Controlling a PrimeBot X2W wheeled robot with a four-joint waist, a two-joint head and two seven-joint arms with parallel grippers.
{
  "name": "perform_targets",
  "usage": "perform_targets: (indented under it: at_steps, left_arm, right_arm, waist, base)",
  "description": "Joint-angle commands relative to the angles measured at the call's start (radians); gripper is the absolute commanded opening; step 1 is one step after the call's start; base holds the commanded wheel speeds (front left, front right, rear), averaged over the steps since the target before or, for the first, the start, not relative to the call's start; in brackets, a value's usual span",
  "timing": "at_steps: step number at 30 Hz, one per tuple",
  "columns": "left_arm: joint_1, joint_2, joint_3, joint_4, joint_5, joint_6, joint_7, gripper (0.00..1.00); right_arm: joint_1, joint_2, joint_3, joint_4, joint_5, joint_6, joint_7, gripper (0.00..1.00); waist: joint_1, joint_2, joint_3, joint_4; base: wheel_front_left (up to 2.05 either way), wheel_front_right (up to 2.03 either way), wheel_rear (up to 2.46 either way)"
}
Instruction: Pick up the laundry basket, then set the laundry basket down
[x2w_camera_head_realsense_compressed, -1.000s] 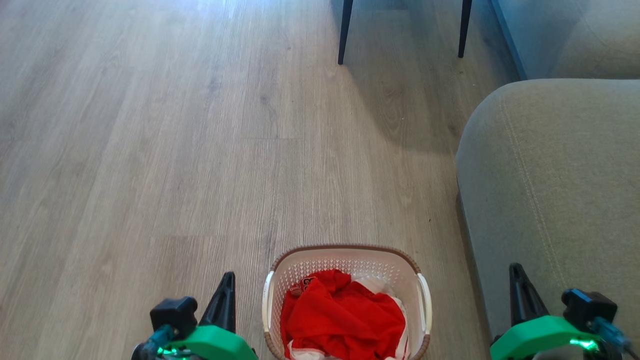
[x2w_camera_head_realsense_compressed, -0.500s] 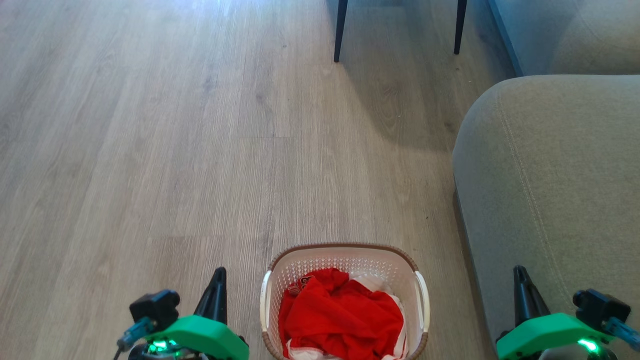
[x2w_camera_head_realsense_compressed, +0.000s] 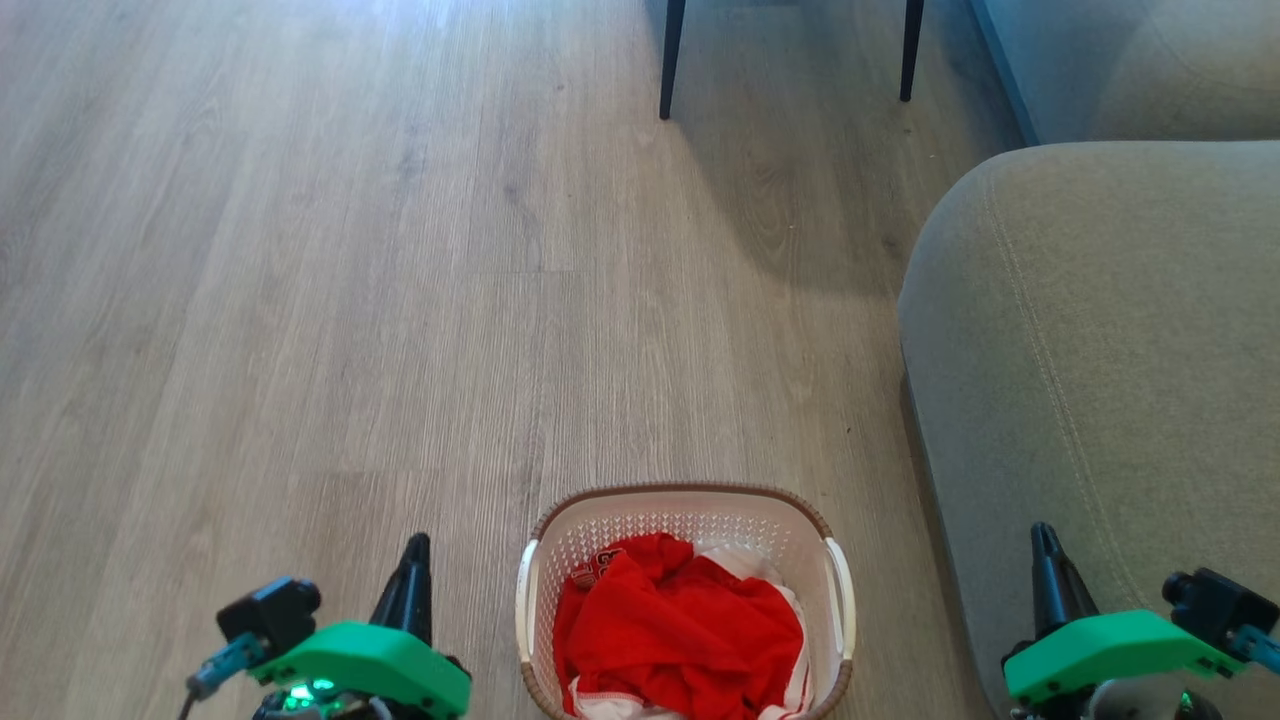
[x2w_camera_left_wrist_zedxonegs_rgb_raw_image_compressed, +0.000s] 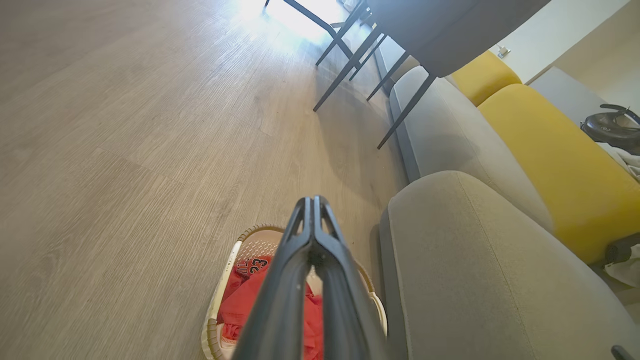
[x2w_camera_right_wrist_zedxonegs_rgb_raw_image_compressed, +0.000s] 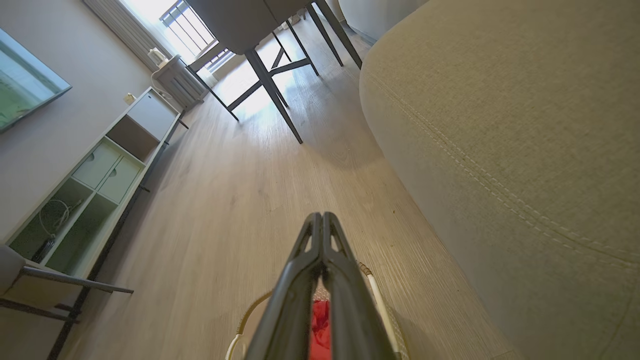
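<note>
I read the floor (x2w_camera_head_realsense_compressed: 300, 300) as wood-grain planks, matt, with a pale sheen along the top of the frame. The basket (x2w_camera_head_realsense_compressed: 690, 522) at bottom centre is white perforated plastic with a brown woven-look rim. The cloth (x2w_camera_head_realsense_compressed: 680, 640) in it is red, smooth and creased. The sofa (x2w_camera_head_realsense_compressed: 1100, 350) at right is coarse grey weave with stitched seams. The left gripper (x2w_camera_left_wrist_zedxonegs_rgb_raw_image_compressed: 312, 200) and right gripper (x2w_camera_right_wrist_zedxonegs_rgb_raw_image_compressed: 321, 216) look like matt black plastic.

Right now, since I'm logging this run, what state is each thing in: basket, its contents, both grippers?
White perforated plastic laundry basket with brown woven-look rim: upright on the wooden floor, not held.
Red fabric garment: crumpled inside the basket.
Left gripper: shut, empty, left of the basket.
Right gripper: shut, empty, right of the basket.
</note>
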Motion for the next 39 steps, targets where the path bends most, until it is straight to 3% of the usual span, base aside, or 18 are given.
perform_targets:
  at_steps: [1, 39]
  left_arm:
    - [-0.062, 0.011, 0.027, -0.031, -0.026, -0.012, 0.005, 0.00]
    - [-0.104, 0.016, 0.158, -0.030, -0.415, -0.071, 0.108, 0.00]
  right_arm:
    - [-0.054, -0.013, -0.004, -0.025, 0.028, 0.002, 0.005, 0.00]
    - [-0.112, -0.019, -0.040, -0.008, 0.426, 0.004, 0.112, 0.00]
  waist:
    - [0.0000, 0.0002, 0.001, -0.001]
    - [0.0000, 0.0002, 0.016, -0.030]
  base:
    - [0.00, 0.00, 0.00]
    - [0.00, 0.00, 0.00]
